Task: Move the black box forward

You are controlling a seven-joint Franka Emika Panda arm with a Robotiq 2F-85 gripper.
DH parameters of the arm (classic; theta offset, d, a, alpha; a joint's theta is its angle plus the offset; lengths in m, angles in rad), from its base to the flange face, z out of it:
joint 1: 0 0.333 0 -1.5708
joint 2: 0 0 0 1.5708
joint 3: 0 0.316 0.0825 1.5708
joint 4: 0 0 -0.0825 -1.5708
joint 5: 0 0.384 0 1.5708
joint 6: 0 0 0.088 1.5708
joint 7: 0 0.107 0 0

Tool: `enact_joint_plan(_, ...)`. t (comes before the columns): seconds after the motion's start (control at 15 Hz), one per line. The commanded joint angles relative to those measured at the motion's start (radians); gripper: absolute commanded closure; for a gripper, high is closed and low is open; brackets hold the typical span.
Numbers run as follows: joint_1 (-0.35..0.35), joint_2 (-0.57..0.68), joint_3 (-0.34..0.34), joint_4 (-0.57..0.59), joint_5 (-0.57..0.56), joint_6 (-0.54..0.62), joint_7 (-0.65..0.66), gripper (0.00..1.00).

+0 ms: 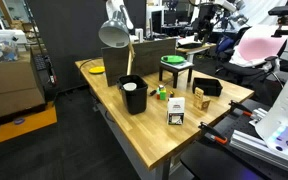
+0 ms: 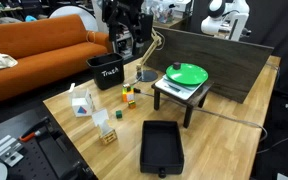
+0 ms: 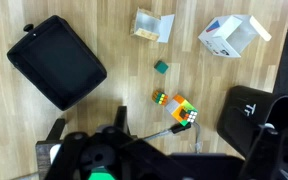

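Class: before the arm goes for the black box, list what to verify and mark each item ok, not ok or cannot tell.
1. Black box flat on the table, nothing on top of it: ok.
2. Gripper above the box: not ok; in the wrist view the box sits off to the upper left.
3. Fingers open: cannot tell.
4. Coloured blocks apart from the box: ok.
5. Black bin apart from the box: ok.
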Motion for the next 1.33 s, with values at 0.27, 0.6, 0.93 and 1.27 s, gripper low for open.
enact_joint_plan(0.27, -0.038, 0.002, 0.035, -0.003, 0.017, 0.004, -0.008, 0.0)
enact_joint_plan(0.6, -0.086, 0.02, 0.034, -0.045, -0.029, 0.081, 0.076, 0.0)
enact_joint_plan(0.93, -0.141, 0.09, 0.028, -0.1, -0.04, 0.129, 0.185, 0.0)
enact_joint_plan(1.27, -0.14, 0.085, 0.037, -0.09, -0.03, 0.106, 0.144, 0.0)
